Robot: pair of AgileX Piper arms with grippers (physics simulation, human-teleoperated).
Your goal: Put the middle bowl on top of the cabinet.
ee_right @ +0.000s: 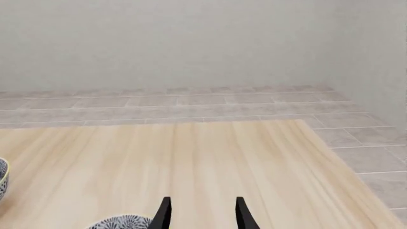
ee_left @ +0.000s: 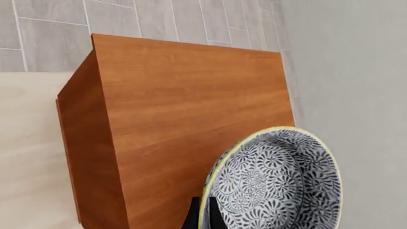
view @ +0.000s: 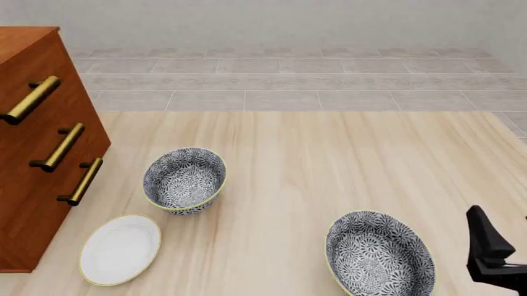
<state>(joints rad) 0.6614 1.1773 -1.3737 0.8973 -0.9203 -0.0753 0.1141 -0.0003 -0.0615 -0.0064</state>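
Bowl in the middle (ee_left: 275,183) is up over the cabinet (ee_left: 190,109) top, pinched at its rim by the left end effector (ee_left: 205,214). Right end effector (ee_right: 201,212) is spread, far away.

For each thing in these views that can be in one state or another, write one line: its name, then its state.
middle bowl: held over the cabinet top, rim pinched by the left end effector
left end effector: shut on the bowl's rim
right end effector: open, holding nothing
cabinet: all three drawers closed
left-hand bowl: on the table, upright, empty
near bowl: on the table, empty
white plate: flat on the table, empty
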